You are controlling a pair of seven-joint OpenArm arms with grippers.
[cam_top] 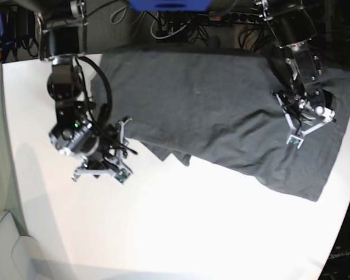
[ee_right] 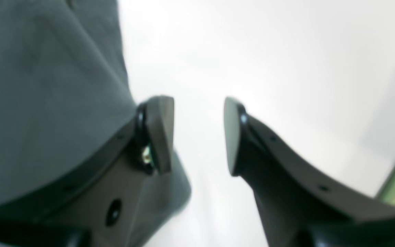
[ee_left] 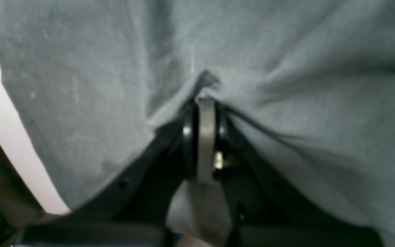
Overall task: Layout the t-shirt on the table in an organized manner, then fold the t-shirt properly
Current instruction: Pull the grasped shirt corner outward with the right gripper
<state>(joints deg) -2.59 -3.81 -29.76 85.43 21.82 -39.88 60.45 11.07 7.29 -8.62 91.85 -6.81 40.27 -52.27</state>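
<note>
A: Where's the t-shirt (cam_top: 221, 111)?
B: Spread across table (cam_top: 181, 221) far side. Left gripper (ee_left: 206, 99) pinches a fold.
A: Right gripper (ee_right: 199, 133)?
B: Jaws apart, empty, beside shirt edge.

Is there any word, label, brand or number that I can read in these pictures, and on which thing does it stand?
"OpenArm": faint pale lettering at the lower right corner of the base view, beyond the table; partly cut off, so the reading is uncertain.
No print shows on the t-shirt.
</note>
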